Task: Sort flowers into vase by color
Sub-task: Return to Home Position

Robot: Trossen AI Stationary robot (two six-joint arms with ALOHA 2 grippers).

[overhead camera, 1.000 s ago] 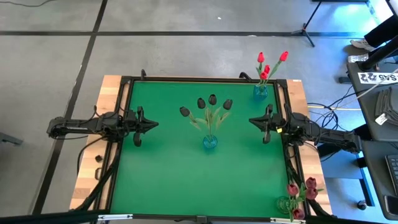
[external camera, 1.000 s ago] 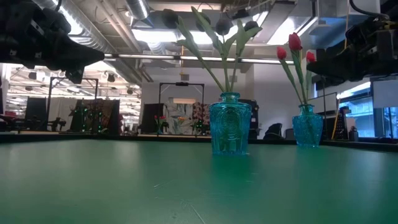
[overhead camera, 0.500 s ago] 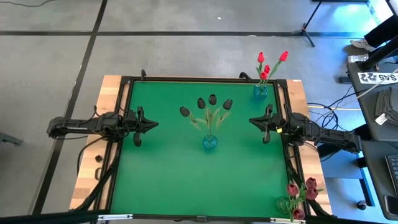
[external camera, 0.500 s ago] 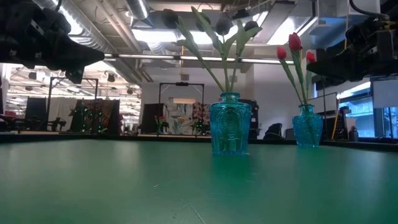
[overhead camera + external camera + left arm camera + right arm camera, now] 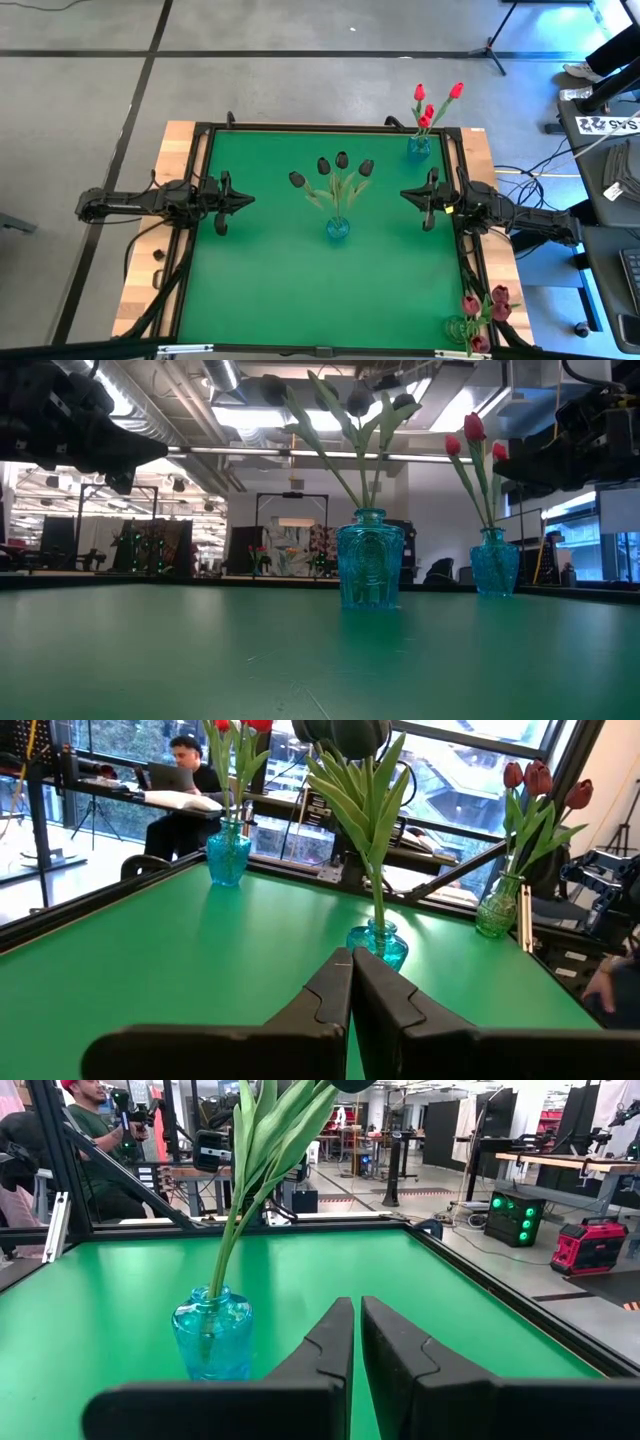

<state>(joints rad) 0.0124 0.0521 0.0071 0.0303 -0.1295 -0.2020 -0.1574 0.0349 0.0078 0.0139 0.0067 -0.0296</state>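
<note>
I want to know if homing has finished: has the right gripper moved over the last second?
No. In the high view the right gripper sits in the same spot, as far right of the middle blue vase as before, fingers shut.

The middle vase (image 5: 338, 228), holding tulips (image 5: 335, 165), stands mid-worktop (image 5: 260, 290). Right and behind it stands a second vase (image 5: 419, 146); right and before it, a third vase (image 5: 458, 328). The left tool (image 5: 250, 199) and the right tool (image 5: 404, 195) flank it.

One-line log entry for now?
arms: left gripper, right gripper shut, empty, at sides | near-black tulips: centre blue glass vase | red tulips: corner blue glass vase | pink-maroon tulips: green glass vase
</note>
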